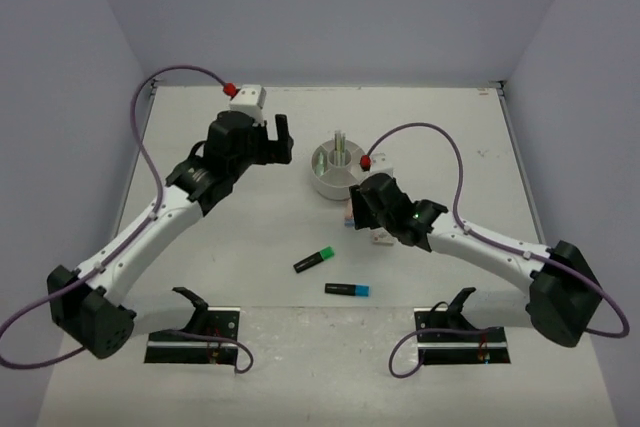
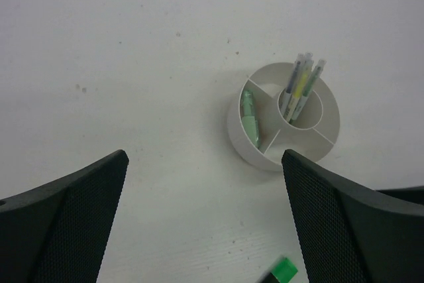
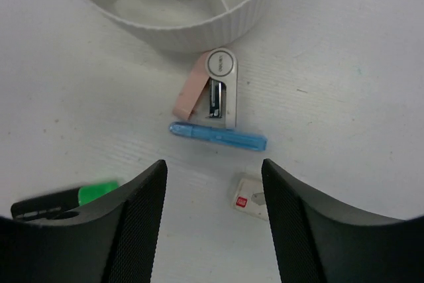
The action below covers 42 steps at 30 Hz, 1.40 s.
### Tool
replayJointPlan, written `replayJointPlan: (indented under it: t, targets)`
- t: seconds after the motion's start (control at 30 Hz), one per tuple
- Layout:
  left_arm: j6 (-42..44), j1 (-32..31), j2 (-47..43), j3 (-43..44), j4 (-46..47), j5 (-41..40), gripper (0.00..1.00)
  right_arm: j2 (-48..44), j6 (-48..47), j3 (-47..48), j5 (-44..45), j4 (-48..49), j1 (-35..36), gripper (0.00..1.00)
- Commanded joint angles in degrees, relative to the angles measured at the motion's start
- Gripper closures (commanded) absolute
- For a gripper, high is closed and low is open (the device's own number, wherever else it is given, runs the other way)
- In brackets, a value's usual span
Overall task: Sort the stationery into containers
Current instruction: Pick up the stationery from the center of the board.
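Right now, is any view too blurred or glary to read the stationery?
Top view: soft, even light, no glare, sharp. Left wrist: organiser crisp, faint shadow beside it. Right wrist: blue marker sharp, but the green highlighter at lower left is smeared.

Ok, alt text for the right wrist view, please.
The open right gripper hangs over a blue pen, with a pink-and-white stapler just beyond it, by the organiser. An eraser and a green highlighter lie nearer the camera.

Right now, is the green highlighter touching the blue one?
Apart. The top view shows the green highlighter and the blue highlighter lying separately, with a strip of table showing between them.
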Motion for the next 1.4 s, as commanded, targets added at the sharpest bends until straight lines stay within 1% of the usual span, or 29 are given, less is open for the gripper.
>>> replayJointPlan:
  t: [0.0,0.03,0.1,0.13,0.17,0.3,0.4,0.57,0.73,0.9,0.93,1.1,1.13,1.23,1.37]
  targets:
    - [-1.2,0.4,-11.3,-5.6,-2.3,-3.8,0.0,6.1,-1.2,5.4,-3.3,-4.7,-2.6,0.41]
    - [-0.9,0.4,-13.1,-6.6,-3.3,-3.6,0.0,7.6,-2.7,5.7,-4.5,-4.7,-2.6,0.41]
    - [-0.2,0.4,-16.5,-7.8,-4.9,-2.2,0.0,10.9,-7.5,8.0,-10.7,-6.4,-2.9,0.43]
    - [0.0,0.4,-17.4,-8.8,-5.5,-1.3,0.0,12.2,-10.7,9.2,-12.2,-7.0,-2.7,0.45]
    - [0.1,0.4,-19.4,-9.5,-5.7,-0.6,0.0,12.8,-11.7,9.9,-13.6,-7.6,-2.7,0.44]
    - [0.6,0.4,-22.5,-12.5,-7.1,0.3,0.0,14.9,-18.2,13.0,-13.1,-9.8,-2.8,0.45]
    - [1.2,0.4,-23.6,-13.5,-7.8,1.3,0.0,18.2,-21.9,14.9,-13.1,-11.8,-2.8,0.46]
    - [2.2,0.4,-23.2,-14.0,-8.2,1.8,0.0,22.3,-25.6,16.3,-11.8,-13.5,-2.8,0.46]
    - [2.4,0.4,-23.6,-14.2,-7.5,2.6,0.0,25.4,-28.0,16.8,-10.6,-14.7,-2.8,0.5]
    - [2.6,0.4,-23.6,-14.3,-7.3,3.6,0.0,27.1,-28.6,17.6,-9.5,-13.5,-2.7,0.58]
    - [2.6,0.3,-23.6,-14.3,-7.4,3.6,0.0,27.3,-28.6,17.6,-9.6,-13.4,-2.7,0.61]
    - [2.7,0.4,-23.9,-14.2,-7.4,3.6,0.0,27.6,-28.3,17.1,-10.3,-14.1,-1.0,0.71]
    - [2.6,0.4,-24.0,-14.2,-7.3,3.6,0.0,27.3,-28.1,16.7,-10.2,-13.7,-0.6,0.76]
    - [2.2,0.4,-24.1,-14.3,-6.9,3.7,0.0,25.9,-28.0,15.8,-9.6,-12.4,1.4,0.84]
    - [1.0,0.4,-24.1,-14.5,-6.3,5.3,0.0,21.0,-27.9,15.5,-7.9,-11.3,3.3,0.9]
